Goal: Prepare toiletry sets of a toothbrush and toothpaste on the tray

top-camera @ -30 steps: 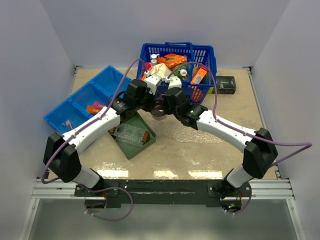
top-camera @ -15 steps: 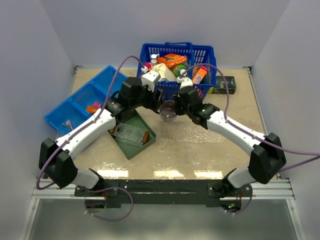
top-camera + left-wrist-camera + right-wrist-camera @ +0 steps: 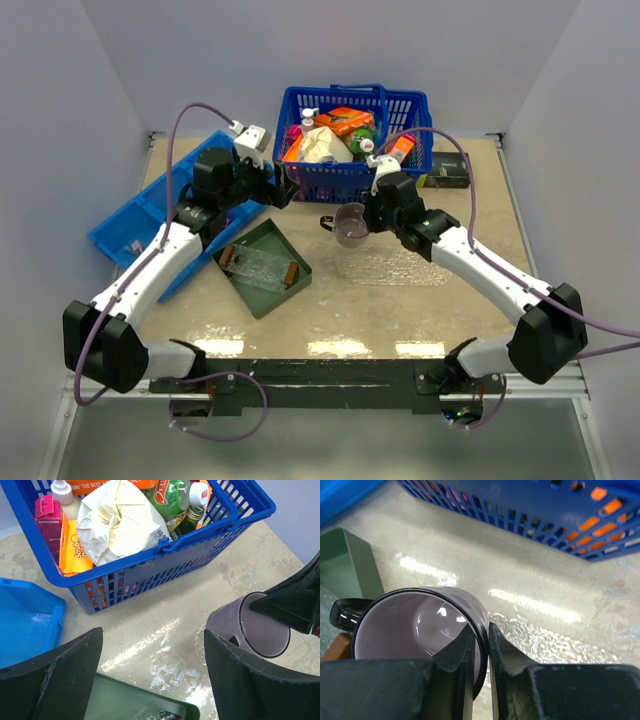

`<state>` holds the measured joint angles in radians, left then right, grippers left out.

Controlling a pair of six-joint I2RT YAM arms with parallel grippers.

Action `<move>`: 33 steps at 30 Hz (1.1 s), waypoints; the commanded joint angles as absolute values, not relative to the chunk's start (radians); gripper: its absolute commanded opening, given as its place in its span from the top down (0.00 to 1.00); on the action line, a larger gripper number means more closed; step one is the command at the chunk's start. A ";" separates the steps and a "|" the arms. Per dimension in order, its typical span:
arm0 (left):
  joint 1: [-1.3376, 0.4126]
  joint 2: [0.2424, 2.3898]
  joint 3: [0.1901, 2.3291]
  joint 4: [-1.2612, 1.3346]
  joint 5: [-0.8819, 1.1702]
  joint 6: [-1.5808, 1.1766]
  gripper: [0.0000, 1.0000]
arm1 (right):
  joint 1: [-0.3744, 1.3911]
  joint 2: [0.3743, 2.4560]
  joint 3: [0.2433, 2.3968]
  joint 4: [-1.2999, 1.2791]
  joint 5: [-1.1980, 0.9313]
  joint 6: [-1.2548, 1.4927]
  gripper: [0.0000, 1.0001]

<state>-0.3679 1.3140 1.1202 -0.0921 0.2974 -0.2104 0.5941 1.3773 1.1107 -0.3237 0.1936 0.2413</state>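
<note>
You are working over a beige stone-patterned table [image 3: 400, 312]. The biggest thing on it, the blue plastic lattice basket [image 3: 325, 181] full of bottles and packets, is sitting at top centre of the overhead view. The blue divided plastic bin [image 3: 125, 228] is lying along the left edge, partly under your left arm. Just right of it, the dark green square tray [image 3: 272, 238] is carrying the flat clear plastic tray [image 3: 258, 266] with a brown wooden handle at each short end. I am seeing nothing on that tray, so I judge the sets are not yet started. Your right claw [image 3: 481, 635] is pinching the wall of a purple mug [image 3: 350, 228], one finger inside the rim and one outside, holding it at frame centre just in front of the basket. The mug is no part of a set, so you are probably clearing it aside. Your left claw [image 3: 152, 665] is hanging wide open and empty near the basket's left corner, well placed for reaching into the bin. The right wrist view is showing the rim grip that the overhead view is blurring, and the left wrist view is showing the mug tipped, mouth toward lower right. I am finding no toothpaste tubes or toothbrush in any view, and the left arm is hiding much of the bin.
</note>
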 commanded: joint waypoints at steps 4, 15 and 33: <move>-0.449 1.284 1.075 -0.044 0.261 -0.233 0.16 | 0.581 1.309 1.080 -0.327 0.239 0.285 1.00; -0.607 1.299 0.956 0.038 0.225 -0.428 0.19 | 0.580 1.342 1.055 -0.302 0.316 0.345 1.00; -0.713 1.427 0.848 0.248 0.239 -0.695 0.21 | 0.581 1.264 0.888 -0.183 0.423 0.503 1.00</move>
